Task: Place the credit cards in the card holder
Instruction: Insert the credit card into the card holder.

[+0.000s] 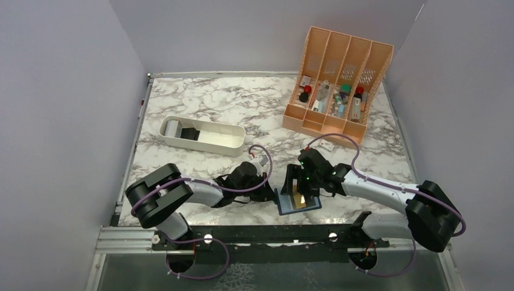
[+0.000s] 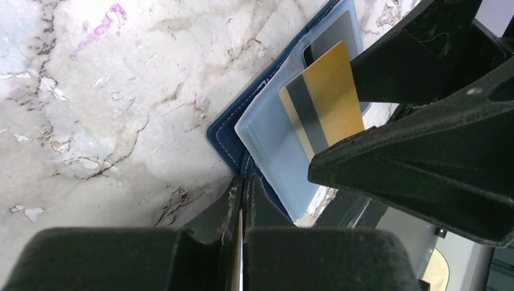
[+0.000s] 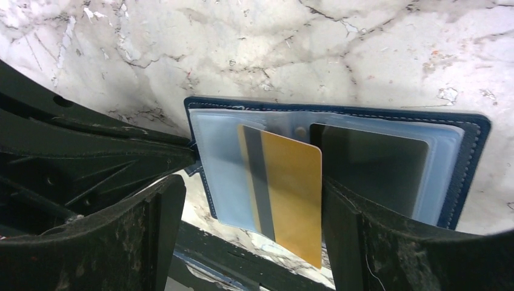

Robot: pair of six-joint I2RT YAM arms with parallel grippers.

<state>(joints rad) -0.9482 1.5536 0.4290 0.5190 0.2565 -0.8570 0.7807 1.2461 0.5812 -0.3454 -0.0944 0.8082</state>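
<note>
The navy card holder [image 1: 287, 208] [image 3: 470, 151] lies open near the table's front edge, pale pockets facing up. A gold credit card [image 1: 298, 199] [image 2: 332, 97] [image 3: 294, 194] with a dark stripe sits partly in a middle pocket, its near end sticking out. A dark card [image 3: 370, 160] [image 2: 330, 39] rests inside the adjoining pocket. My left gripper [image 1: 270, 193] [image 2: 245, 182] is shut on the holder's navy edge at its left side. Directly over the holder, my right gripper [image 1: 301, 182] [image 3: 251, 185] is open, its fingers straddling the gold card, which touches only the right finger.
A white oblong tray [image 1: 237, 130] holding small dark and pale items lies at the back left. An orange slotted organizer [image 1: 315, 124] with several small items stands at the back right. The black frame rail [image 1: 242, 233] runs just in front of the holder's near edge.
</note>
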